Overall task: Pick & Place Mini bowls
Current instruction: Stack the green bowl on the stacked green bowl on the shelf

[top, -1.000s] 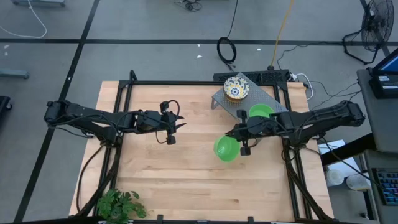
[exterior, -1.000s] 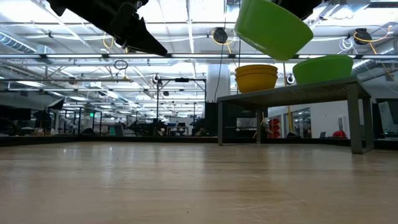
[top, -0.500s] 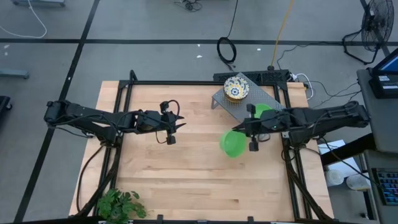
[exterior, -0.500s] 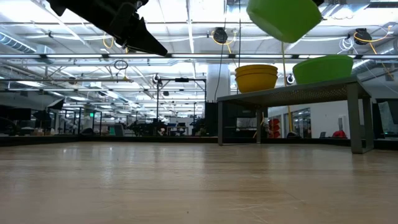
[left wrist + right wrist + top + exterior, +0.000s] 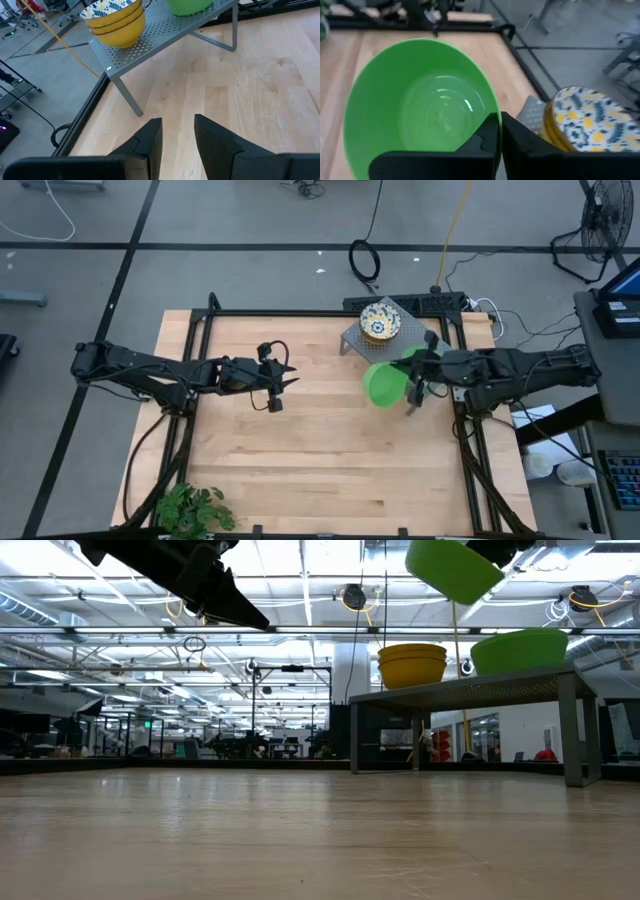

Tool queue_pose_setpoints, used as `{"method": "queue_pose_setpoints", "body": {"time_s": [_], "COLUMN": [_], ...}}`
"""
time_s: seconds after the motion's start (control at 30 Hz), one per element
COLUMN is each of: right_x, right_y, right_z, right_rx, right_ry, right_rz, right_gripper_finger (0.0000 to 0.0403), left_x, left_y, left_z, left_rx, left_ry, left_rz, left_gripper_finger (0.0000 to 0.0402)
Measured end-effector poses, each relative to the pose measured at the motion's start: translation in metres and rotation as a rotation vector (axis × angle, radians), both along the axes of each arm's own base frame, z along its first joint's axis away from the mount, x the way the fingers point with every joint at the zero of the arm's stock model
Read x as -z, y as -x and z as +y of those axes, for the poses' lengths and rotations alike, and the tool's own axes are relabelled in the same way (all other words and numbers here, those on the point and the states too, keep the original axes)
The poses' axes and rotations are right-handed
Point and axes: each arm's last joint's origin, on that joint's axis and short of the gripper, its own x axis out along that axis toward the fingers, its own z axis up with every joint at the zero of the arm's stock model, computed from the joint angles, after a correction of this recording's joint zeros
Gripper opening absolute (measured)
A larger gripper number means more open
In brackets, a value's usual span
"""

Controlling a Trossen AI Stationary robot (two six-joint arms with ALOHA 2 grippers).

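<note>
My right gripper (image 5: 496,134) is shut on a bright green mini bowl (image 5: 382,385), held high above the table just in front of the grey perforated rack (image 5: 400,338). A stack of yellow mini bowls with floral insides (image 5: 380,320) stands on the rack. A second green bowl (image 5: 520,650) stands beside it, partly hidden under my right arm in the high view. My left gripper (image 5: 288,383) hovers over the table's middle left, open, with nothing between its fingers (image 5: 150,142). My right gripper pinches the green bowl's rim (image 5: 492,116) at the side nearest the arm, one finger inside the wall and one outside. The fingers come from the table's right, slanting a little downward. The bowl is lifted clear and tilted (image 5: 455,568), its opening turned partly sideways.
The rack stands on legs (image 5: 575,740) at the table's far right, with open wood tabletop (image 5: 300,450) in front of it and to its left. A plant (image 5: 195,510) sits at the near left corner. Black frame rails (image 5: 200,350) border the table.
My right gripper has carried the green bowl up and toward the table's far right, closer to the rack, rolling as it went. The bowl has stayed clear of the table and now tilts differently.
</note>
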Motion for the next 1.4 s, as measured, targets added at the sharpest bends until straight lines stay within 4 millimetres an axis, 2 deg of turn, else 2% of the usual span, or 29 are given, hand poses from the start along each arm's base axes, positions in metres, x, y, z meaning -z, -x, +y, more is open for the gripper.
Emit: {"method": "queue_pose_setpoints", "body": {"time_s": [0.33, 0.5, 0.63, 0.73, 0.83, 1.07, 1.2, 1.4], "right_x": [-0.017, -0.025, -0.046, -0.065, -0.077, -0.083, -0.084, -0.073], "right_y": [0.013, 0.023, 0.033, 0.039, 0.043, 0.044, 0.040, 0.038], "right_z": [-0.009, -0.017, -0.030, -0.040, -0.049, -0.071, -0.082, -0.095], "right_rx": [0.269, 0.351, 0.436, 0.416, 0.401, 0.530, 0.450, 0.382], "right_ry": [0.117, 0.132, 0.135, 0.088, 0.023, -0.080, -0.225, -0.382], "right_rz": [-0.146, -0.178, -0.232, -0.243, -0.203, 0.031, 0.106, 0.215], "right_gripper_finger": [0.0002, 0.0001, 0.0001, 0.0001, 0.0001, 0.0001, 0.0000, 0.0000], "left_x": [-0.001, -0.001, -0.001, -0.002, -0.003, -0.002, -0.002, -0.002], "left_y": [0.000, 0.000, -0.001, -0.001, -0.001, -0.001, -0.001, -0.001], "left_z": [0.000, 0.000, 0.000, 0.000, 0.000, 0.000, 0.000, 0.000], "left_rx": [0.000, 0.000, 0.000, 0.000, 0.003, 0.003, 0.002, 0.002], "left_ry": [0.000, 0.000, 0.000, 0.000, -0.005, -0.005, -0.005, -0.004], "left_rz": [-0.011, -0.012, -0.015, -0.026, -0.026, -0.025, -0.025, -0.025], "left_gripper_finger": [0.0118, 0.0118, 0.0118, 0.0118, 0.0118, 0.0118, 0.0118, 0.0118]}}
